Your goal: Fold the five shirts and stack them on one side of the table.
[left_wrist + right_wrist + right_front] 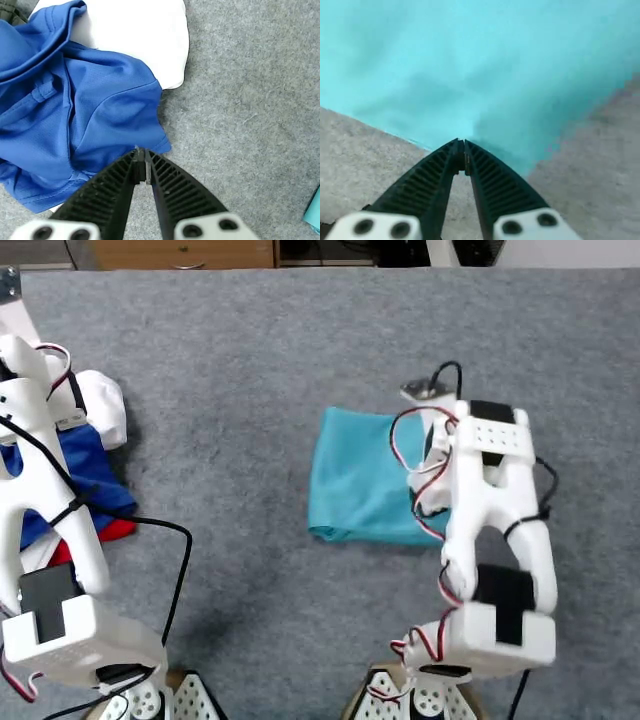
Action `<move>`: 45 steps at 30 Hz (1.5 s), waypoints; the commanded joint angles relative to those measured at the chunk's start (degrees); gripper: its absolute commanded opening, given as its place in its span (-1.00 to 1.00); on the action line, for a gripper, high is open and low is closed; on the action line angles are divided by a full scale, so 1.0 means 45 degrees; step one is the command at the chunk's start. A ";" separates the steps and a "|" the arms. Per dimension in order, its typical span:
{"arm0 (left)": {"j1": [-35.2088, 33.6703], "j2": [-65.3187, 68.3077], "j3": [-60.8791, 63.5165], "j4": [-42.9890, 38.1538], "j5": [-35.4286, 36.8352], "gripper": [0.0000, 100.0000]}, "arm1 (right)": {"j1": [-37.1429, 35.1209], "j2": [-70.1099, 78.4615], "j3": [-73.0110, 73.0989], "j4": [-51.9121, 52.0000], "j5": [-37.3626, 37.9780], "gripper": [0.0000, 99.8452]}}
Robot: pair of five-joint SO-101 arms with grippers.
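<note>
We see the table [250,340], with the teal shirt [360,480] folded at its middle and a loose pile [95,465] by the left arm. The cloth looks soft and limp, so we'd pinch a hem. The left gripper [141,162] and right gripper [460,150] are pressed together and hold nothing.

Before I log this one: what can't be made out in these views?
High view: the shirt count in the pile; the left arm covers part.
High view: one edge of the teal shirt, under the right arm.
Right wrist view: whether the right pincer pinches cloth; its tips meet at the hem.
</note>
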 commanded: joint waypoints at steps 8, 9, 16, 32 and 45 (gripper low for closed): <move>-0.0039 -0.0615 -0.0039 0.0137 -0.0098 -0.96 | 0.0654 -0.1162 -0.1788 0.0156 -0.0098 -0.89; -0.0039 -0.0615 -0.0039 0.0137 -0.0098 -0.96 | 0.0713 -0.0908 -0.1866 0.0137 -0.0098 -0.81; -0.0020 -0.0615 -0.0020 0.0137 -0.0098 -0.96 | 0.0908 0.1260 -0.3839 0.0000 -0.2305 -0.48; -0.0059 -0.0596 0.0918 0.0137 -0.0098 -0.96 | -0.0068 0.6066 -0.7551 0.1621 -0.5411 -0.37; -0.0117 -0.0596 0.0879 0.0137 -0.0098 -0.96 | -0.0225 0.8781 -0.9993 0.2364 -0.5587 -0.38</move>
